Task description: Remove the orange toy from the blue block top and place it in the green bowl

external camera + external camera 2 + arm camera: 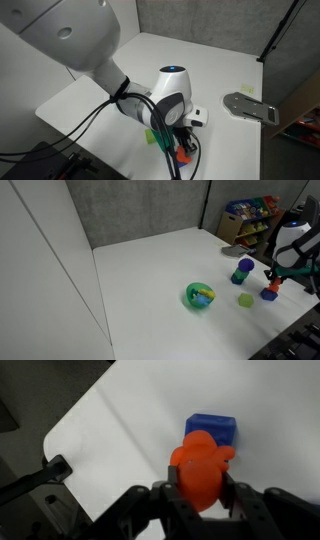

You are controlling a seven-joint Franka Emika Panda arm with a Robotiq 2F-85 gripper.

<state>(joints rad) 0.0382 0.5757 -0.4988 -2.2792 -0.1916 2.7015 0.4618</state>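
1. As shown at the wrist, clamped tight between both fingers (172, 488): orange toy (203, 472).
2. Just beyond the fingers, on white counter (110, 430): blue block (212, 428).
3. Well apart from the fingers, on same counter: green bowl (189, 298).

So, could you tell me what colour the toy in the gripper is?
Orange-red; the toy shows best in the wrist view.

Both exterior views are evenly, brightly lit from overhead; the white table (215, 55) (160, 265) reads bright with only faint, soft shadows; in an exterior view the arm (75, 35) at the upper left of the frame sits close to the lens and is blurred. The wrist view is softer; the orange toy (203, 472) looks oversaturated and fuzzy; the gripper (200, 495) along the bottom edge is dark and out of focus.
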